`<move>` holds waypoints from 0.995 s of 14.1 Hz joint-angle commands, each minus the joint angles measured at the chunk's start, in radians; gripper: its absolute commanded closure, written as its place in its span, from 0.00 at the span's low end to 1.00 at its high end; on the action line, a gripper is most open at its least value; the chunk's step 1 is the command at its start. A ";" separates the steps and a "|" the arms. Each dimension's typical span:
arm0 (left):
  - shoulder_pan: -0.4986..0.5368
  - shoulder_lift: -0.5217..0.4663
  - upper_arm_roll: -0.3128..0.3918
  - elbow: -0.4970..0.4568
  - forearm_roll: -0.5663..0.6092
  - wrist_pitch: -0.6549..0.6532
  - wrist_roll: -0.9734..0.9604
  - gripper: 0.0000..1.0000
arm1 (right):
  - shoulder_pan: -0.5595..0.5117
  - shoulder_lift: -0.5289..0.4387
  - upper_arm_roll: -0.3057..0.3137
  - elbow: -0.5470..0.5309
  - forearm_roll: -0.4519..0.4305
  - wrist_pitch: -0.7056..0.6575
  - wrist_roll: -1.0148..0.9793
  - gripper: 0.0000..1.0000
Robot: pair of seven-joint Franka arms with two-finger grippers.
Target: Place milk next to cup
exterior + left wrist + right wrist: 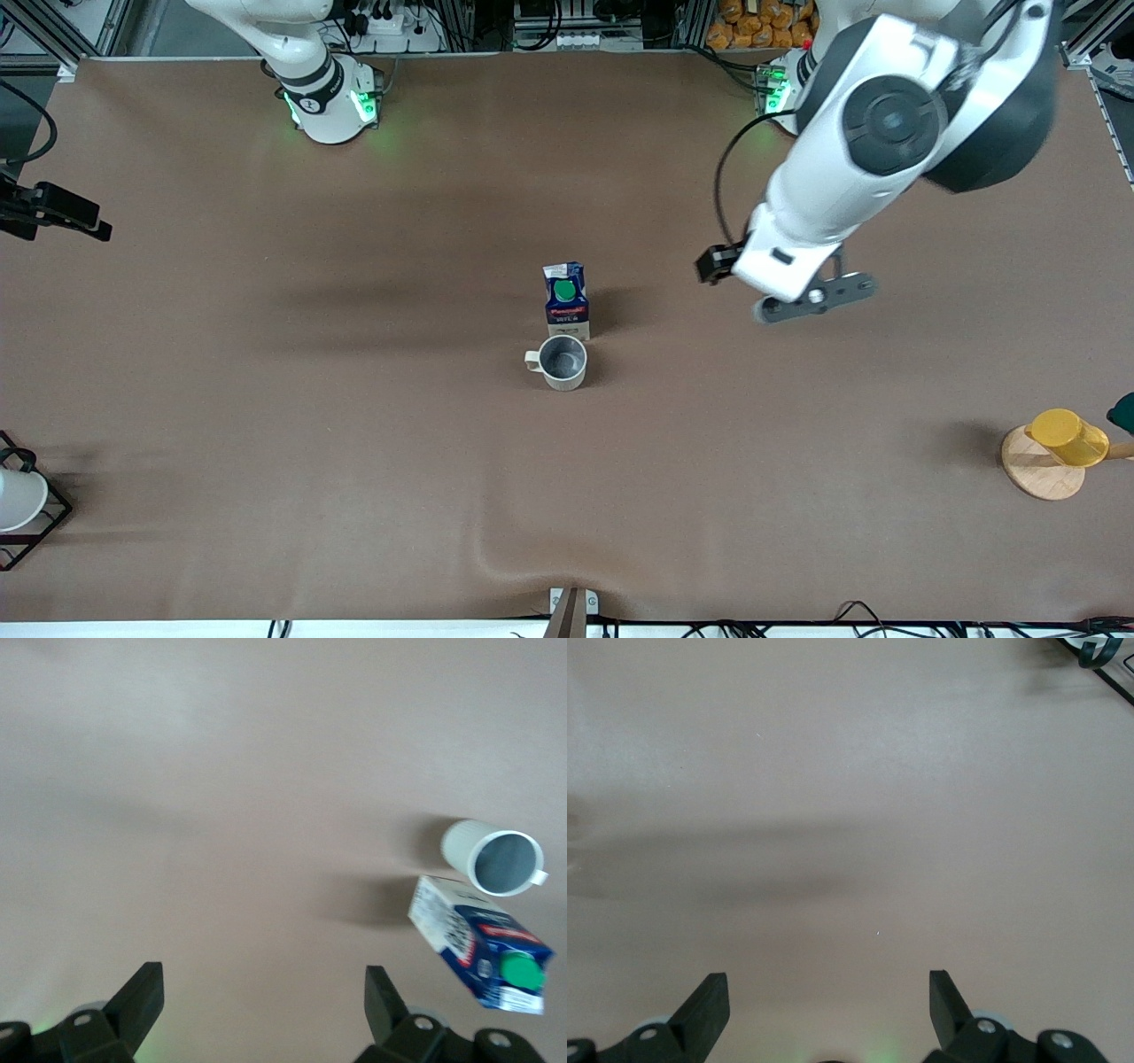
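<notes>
The milk [566,299], a dark blue carton with a green cap, stands upright near the middle of the table. The cup [563,361], a grey-beige mug, sits right beside it, nearer to the front camera, handle toward the right arm's end. My left gripper [813,297] hangs open and empty over bare table, toward the left arm's end from the milk. The left wrist view shows the milk [478,948] and cup [493,858] off to one side of the open left gripper [264,983]. My right gripper [828,988] is open over bare tablecloth and waits.
A yellow cup [1067,437] lies on a round wooden stand [1038,474] near the left arm's end. A white cup [16,498] sits in a black wire rack [49,518] at the right arm's end. The brown cloth [523,558] wrinkles near the front edge.
</notes>
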 commanded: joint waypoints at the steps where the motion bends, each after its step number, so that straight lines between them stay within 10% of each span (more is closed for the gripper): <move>1: 0.118 -0.120 -0.015 -0.135 0.020 0.013 0.121 0.00 | 0.001 -0.006 0.001 -0.007 -0.014 -0.002 -0.012 0.00; 9: 0.431 -0.335 -0.010 -0.273 -0.072 -0.040 0.630 0.00 | 0.001 -0.001 0.001 -0.007 -0.014 0.003 -0.012 0.00; 14: 0.457 -0.338 -0.013 -0.264 -0.041 -0.044 0.604 0.00 | 0.014 0.003 0.001 -0.006 -0.013 0.012 -0.011 0.00</move>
